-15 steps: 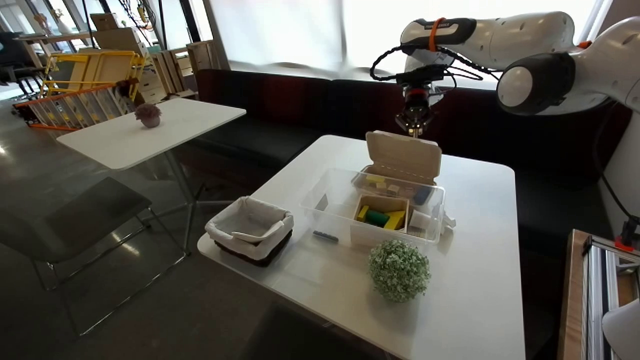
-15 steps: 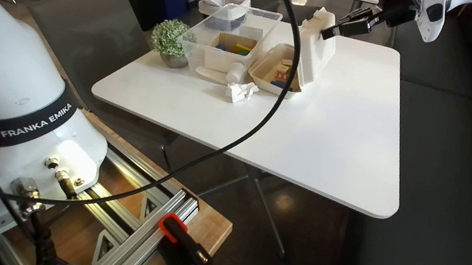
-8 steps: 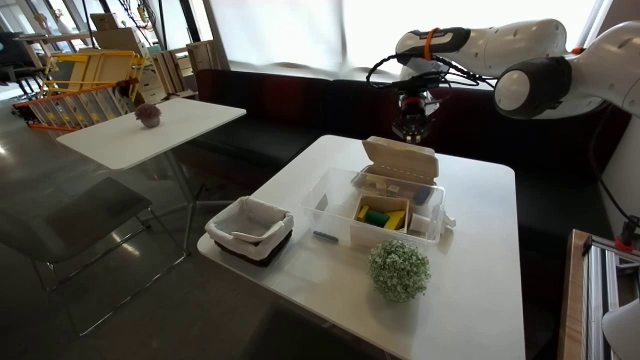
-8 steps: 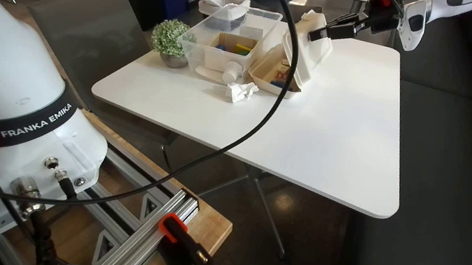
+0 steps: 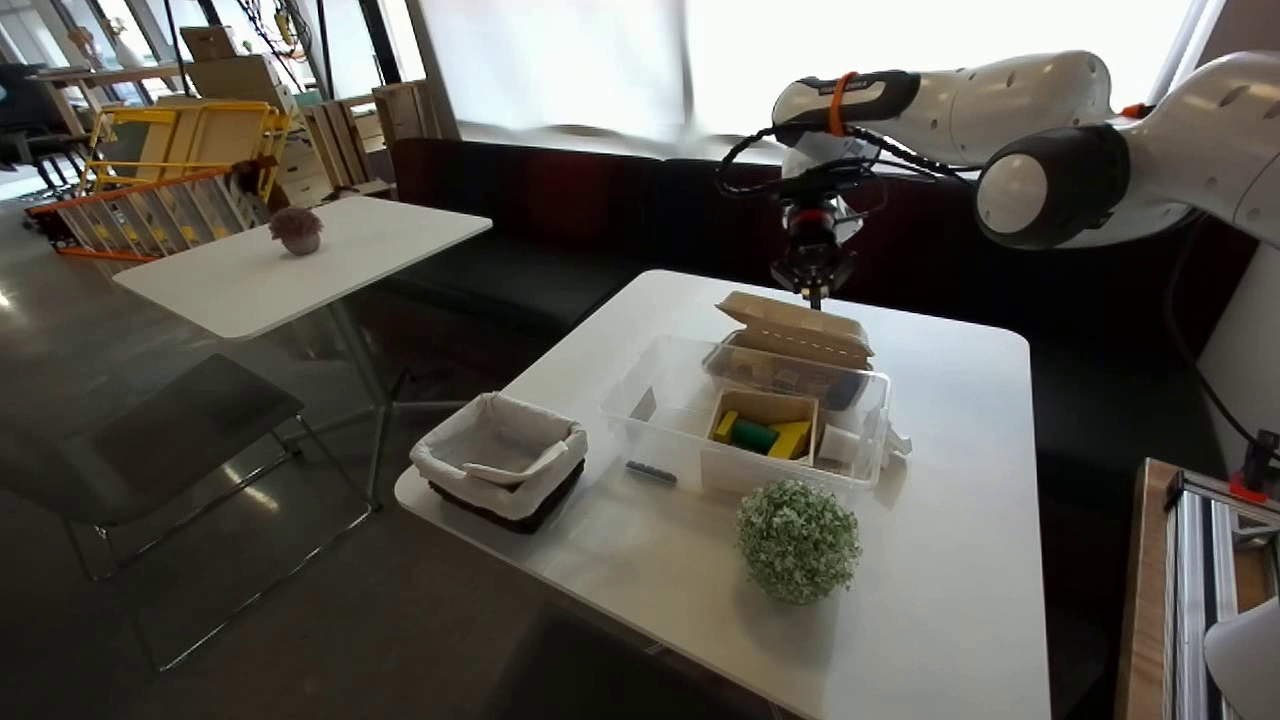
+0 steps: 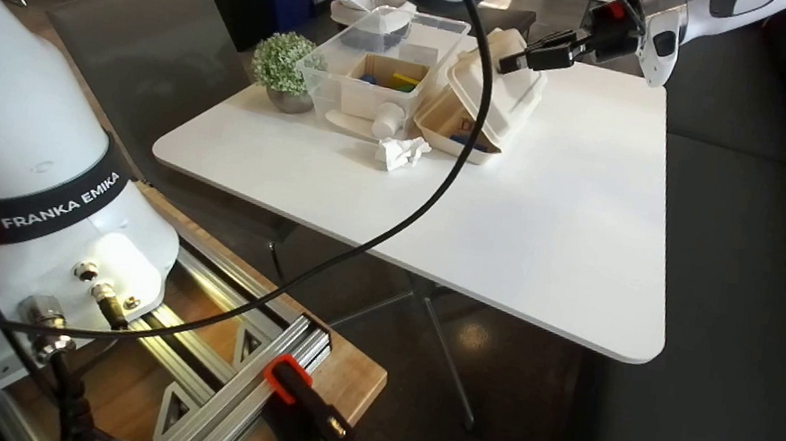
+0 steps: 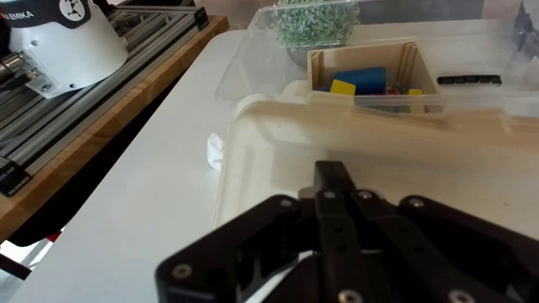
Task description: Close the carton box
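One cable (image 6: 486, 88) partly hides the half-open carton box (image 6: 502, 104).

In both exterior views the carton box (image 6: 511, 103) shows only in part: either a black cable (image 6: 486, 87) covers a strip of it or the wall of the clear plastic bin (image 5: 725, 470) blurs its lower half and the pieces (image 5: 847, 388) inside. In the wrist view the box's lid (image 7: 421, 168) screens the interior and runs off the right edge, partly behind the gripper (image 7: 334, 170), whose rear the bottom edge crops. The green plant (image 7: 318, 25) loses its top there, and an exterior view's right edge cuts the arm (image 5: 1010, 100).
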### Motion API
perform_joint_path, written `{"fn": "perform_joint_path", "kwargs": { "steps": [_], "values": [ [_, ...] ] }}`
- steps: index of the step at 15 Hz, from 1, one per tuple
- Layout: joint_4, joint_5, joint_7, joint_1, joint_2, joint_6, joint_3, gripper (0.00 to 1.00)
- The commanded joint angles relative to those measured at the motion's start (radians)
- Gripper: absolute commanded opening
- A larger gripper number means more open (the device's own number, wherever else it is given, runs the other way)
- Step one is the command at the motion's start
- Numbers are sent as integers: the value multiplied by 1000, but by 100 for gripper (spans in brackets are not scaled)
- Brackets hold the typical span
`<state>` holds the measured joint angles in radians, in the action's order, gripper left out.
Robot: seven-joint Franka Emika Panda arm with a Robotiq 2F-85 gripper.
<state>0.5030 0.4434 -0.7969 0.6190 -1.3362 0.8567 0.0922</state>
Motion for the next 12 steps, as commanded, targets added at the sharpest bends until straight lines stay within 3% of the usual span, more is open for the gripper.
{"fn": "perform_joint_path", "kwargs": {
  "steps": [1,6,8,12],
  "values": [
    [-82,4,-16,-25,-66,54,-31,0],
    [-119,-3,-27,-39,-105,199,-34,0],
    [-56,-15,-11,-43,-72,279,-35,0],
    [-39,-10,-21,-38,-46,286,-27,0]
  ]
}}
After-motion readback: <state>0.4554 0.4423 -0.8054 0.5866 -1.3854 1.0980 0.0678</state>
